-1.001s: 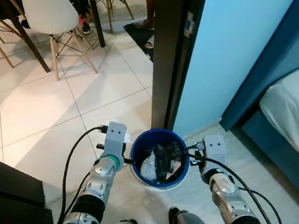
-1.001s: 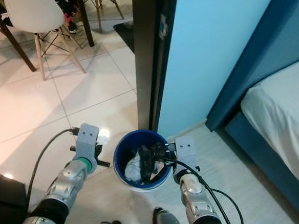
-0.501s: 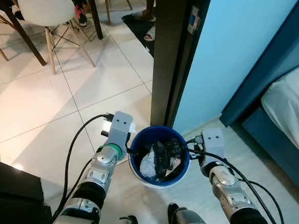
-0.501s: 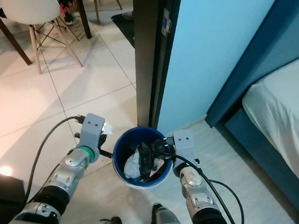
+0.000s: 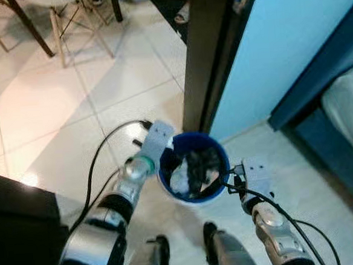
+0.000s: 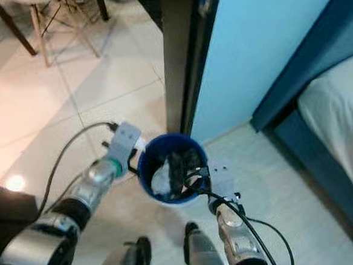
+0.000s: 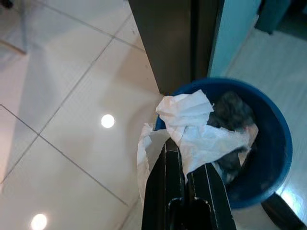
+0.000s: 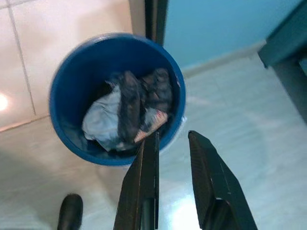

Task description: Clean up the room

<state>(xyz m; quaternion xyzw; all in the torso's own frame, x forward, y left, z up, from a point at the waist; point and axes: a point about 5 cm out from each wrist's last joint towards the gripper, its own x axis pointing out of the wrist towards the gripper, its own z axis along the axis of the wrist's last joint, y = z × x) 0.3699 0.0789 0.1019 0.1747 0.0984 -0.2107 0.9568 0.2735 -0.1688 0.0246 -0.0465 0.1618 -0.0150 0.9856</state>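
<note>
Left wrist view: left end effector [image 7: 186, 165] pinches crumpled white tissue [image 7: 192, 128] over blue bin [image 7: 276, 143].

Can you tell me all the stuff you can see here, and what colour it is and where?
bucket: one, blue, on the floor by the door frame
rubbish: heap, dark and pale, inside the bucket
crumpled paper: one, white, over the bucket's rim
door frame: one, dark, behind the bucket
wall: light blue
bed: one, white on blue, right side
chair legs: wooden, far tiles
left gripper: black, holding the paper
right gripper: black, open beside the bucket
</note>
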